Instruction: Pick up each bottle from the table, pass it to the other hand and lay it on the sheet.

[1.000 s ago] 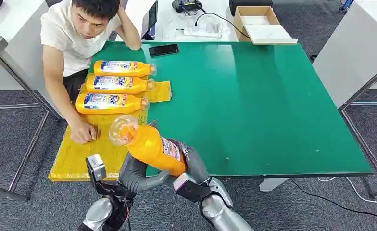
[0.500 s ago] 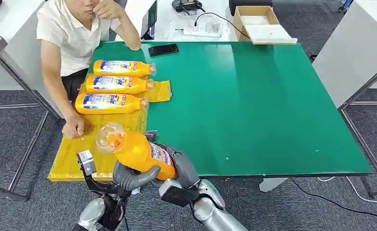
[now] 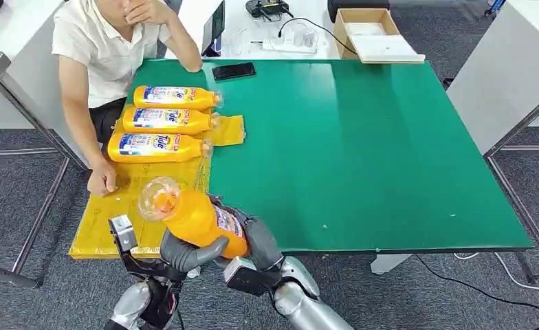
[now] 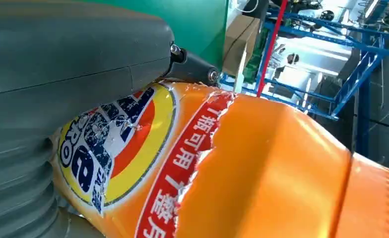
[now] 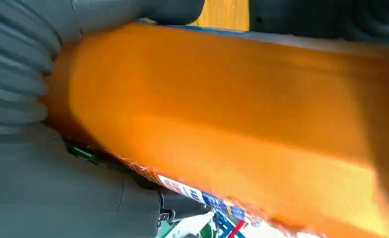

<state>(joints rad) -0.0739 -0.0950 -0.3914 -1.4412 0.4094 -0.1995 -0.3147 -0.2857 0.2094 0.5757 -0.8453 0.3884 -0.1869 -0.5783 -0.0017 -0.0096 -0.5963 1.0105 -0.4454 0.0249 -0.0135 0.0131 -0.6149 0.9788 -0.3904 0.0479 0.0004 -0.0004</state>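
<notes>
Green table (image 3: 363, 151) fills most of the head view, with grey carpet around it and white desks behind. At its far edge lie a phone (image 3: 234, 71) and an open cardboard box (image 3: 371, 31). A person (image 3: 108, 55) sits at the table's left corner, one hand (image 3: 104, 180) resting on the yellow sheet (image 3: 108, 216) beside the bottles. Three bottles (image 3: 163, 118) lie side by side on the sheet, caps pointing right. A fourth bottle (image 3: 198, 216) is orange with a torn label and a clear cap, tilted above the table's near edge, cap toward the sheet. Both hands hold it: the left hand (image 3: 188, 251) cups it from below, and the right hand (image 3: 256, 237) grips its base.
</notes>
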